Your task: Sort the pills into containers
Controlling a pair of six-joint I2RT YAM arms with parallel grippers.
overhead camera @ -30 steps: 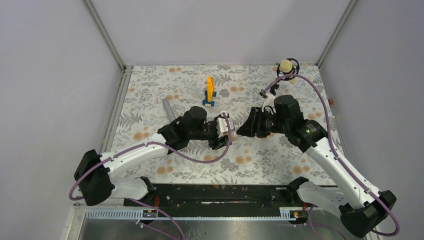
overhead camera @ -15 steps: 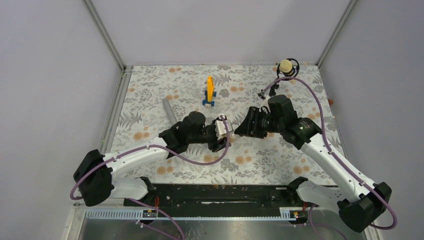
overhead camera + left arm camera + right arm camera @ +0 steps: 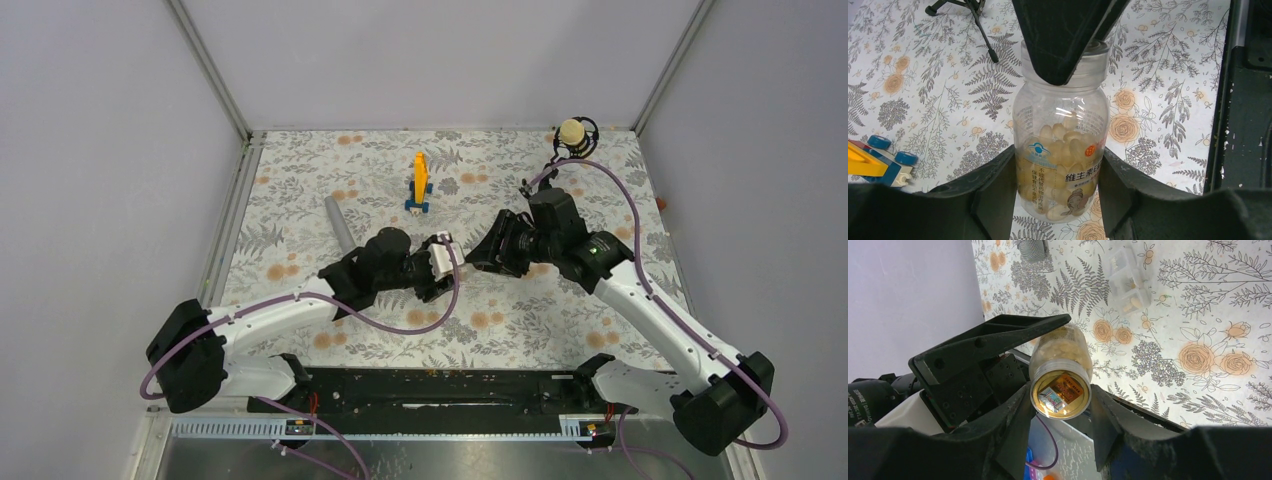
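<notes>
**Dual-Arm Grasp of Jar, Centre of Tabletop**

Arm pose. Both arms reach inward from the near edge and meet over the middle of the tabletop (image 3: 300,190). The left gripper (image 3: 1057,152) points toward the right arm. Its fingers (image 3: 993,195) are clamped on the lower, labelled body of the jar (image 3: 1063,115). The right gripper (image 3: 1059,390) faces it from the opposite side. Its fingers (image 3: 1008,435) are pressed against both sides of the jar's round end. The jar is therefore held by both grippers, raised off the tabletop.

Jar contents. The see-through jar is partly filled with pale yellow pills (image 3: 1063,137).

Surface. A floral-patterned cloth covers the tabletop. A colourless clear container (image 3: 1128,277), holding a few pale pieces, lies flat on it, apart from the jar. A grey tube (image 3: 338,222) lies left of centre. An upright orange piece on a blue base (image 3: 420,182) stands beyond the grippers. A microphone stand (image 3: 573,133) occupies the far right corner.

Room. Plain grey walls with metal corner posts enclose three sides.
</notes>
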